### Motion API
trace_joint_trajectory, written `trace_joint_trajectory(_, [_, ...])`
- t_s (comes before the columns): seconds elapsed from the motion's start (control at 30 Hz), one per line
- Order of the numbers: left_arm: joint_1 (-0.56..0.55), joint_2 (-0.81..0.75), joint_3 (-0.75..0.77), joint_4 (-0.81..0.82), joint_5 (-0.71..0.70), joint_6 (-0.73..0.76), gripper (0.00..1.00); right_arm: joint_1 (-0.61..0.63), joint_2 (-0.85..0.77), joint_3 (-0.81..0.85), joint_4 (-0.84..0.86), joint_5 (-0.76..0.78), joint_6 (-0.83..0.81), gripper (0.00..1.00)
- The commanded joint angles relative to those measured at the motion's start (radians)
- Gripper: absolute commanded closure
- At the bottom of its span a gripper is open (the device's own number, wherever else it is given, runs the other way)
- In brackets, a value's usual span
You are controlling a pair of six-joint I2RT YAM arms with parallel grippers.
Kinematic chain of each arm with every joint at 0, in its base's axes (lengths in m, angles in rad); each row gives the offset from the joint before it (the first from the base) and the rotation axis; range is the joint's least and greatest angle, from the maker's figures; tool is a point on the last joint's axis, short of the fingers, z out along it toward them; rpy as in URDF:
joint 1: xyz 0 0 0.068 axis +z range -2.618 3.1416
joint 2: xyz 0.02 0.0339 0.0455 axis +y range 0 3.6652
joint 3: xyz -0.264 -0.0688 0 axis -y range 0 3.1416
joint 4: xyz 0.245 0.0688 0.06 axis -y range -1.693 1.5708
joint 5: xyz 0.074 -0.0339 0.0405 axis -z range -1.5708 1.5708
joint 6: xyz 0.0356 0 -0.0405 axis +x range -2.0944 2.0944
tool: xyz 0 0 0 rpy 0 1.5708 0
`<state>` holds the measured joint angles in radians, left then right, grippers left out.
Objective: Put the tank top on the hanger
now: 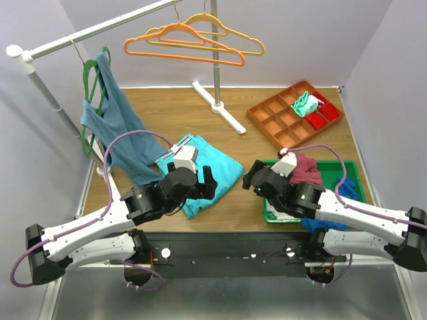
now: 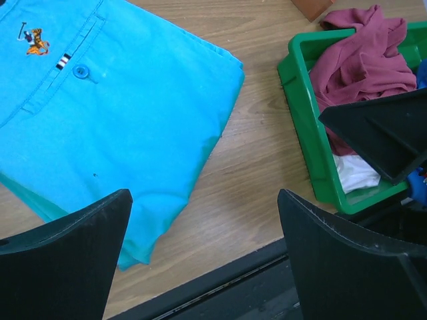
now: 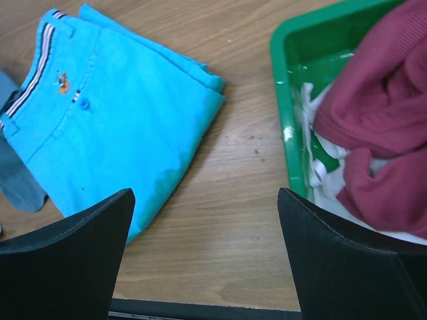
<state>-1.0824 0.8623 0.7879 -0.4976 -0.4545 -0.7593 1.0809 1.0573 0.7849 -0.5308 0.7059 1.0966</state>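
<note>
This looks like the very first step, the pick-up: the maroon tank top (image 1: 307, 170) lies crumpled in the green bin (image 1: 358, 179) by the near edge of the table (image 1: 180, 113), towards its right side, on top of a white cloth (image 3: 319, 175). The orange hanger (image 1: 177, 28) hangs on the rail (image 1: 100, 28) above the far edge, well apart from the tank top. The right hand (image 1: 257, 177) hovers just beside the bin's left wall, fingers spread wide and holding nothing. The left hand (image 1: 200, 183) is equally wide open and empty, over the near corner of the folded turquoise garment (image 1: 203, 167) at mid-table. The next move, as I judge it, calls for the right hand to reach into the bin and pinch a single layer of the tank top, ideally a shoulder strap, though the bunched cloth hides where the straps lie. The table is bare wood grain. A yellow hanger (image 1: 230, 30) shares the rail and a green hanger (image 1: 87, 107) carries a blue-grey top (image 1: 117, 123) at the far-left corner. A brown compartment tray (image 1: 283, 123) sits at the far-right corner, and plain pale walls (image 1: 393, 73) close in the room.
</note>
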Motion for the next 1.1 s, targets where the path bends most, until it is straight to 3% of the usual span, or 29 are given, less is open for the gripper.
trace_joint_trajectory(0.0, [-0.005, 0.041, 0.096, -0.056, 0.030, 0.081, 0.01, 0.007, -0.036, -0.022, -0.214, 0.086, 0.244, 0.03])
trace_joint_trajectory(0.03, [-0.005, 0.043, 0.105, -0.062, 0.034, 0.086, 0.01, 0.005, -0.049, -0.024, -0.265, 0.089, 0.341, 0.02])
trace_joint_trajectory(0.2, [-0.005, 0.040, 0.126, -0.050, 0.045, 0.100, 0.01, -0.010, -0.144, -0.042, -0.468, 0.144, 0.470, 0.07])
trace_joint_trajectory(0.3, [-0.005, 0.049, 0.123, -0.032, 0.074, 0.104, 0.01, -0.149, -0.189, -0.036, -0.376, 0.115, 0.283, 0.11])
trace_joint_trajectory(0.33, [-0.005, 0.058, 0.123, -0.026, 0.082, 0.110, 0.01, -0.220, -0.184, -0.042, -0.317, 0.063, 0.100, 0.11])
trace_joint_trajectory(0.37, [-0.005, 0.061, 0.123, -0.024, 0.088, 0.112, 0.01, -0.386, -0.172, -0.050, -0.213, -0.091, 0.027, 0.11])
trace_joint_trajectory(0.47, [-0.005, 0.069, 0.126, -0.021, 0.103, 0.120, 0.01, -0.620, -0.076, -0.076, -0.088, -0.345, -0.136, 0.11])
trace_joint_trajectory(0.77, [-0.005, 0.058, 0.126, -0.027, 0.082, 0.109, 0.01, -0.690, 0.076, -0.073, 0.031, -0.367, -0.187, 0.14])
trace_joint_trajectory(0.9, [-0.005, 0.055, 0.126, -0.024, 0.070, 0.103, 0.01, -0.690, 0.102, -0.107, 0.058, -0.367, -0.162, 0.21])
trace_joint_trajectory(1.0, [-0.005, 0.049, 0.119, -0.019, 0.063, 0.095, 0.01, -0.690, 0.098, -0.122, 0.061, -0.355, -0.152, 0.33])
trace_joint_trajectory(1.07, [-0.005, 0.049, 0.117, -0.021, 0.060, 0.094, 0.01, -0.690, 0.084, -0.124, 0.063, -0.356, -0.152, 0.57])
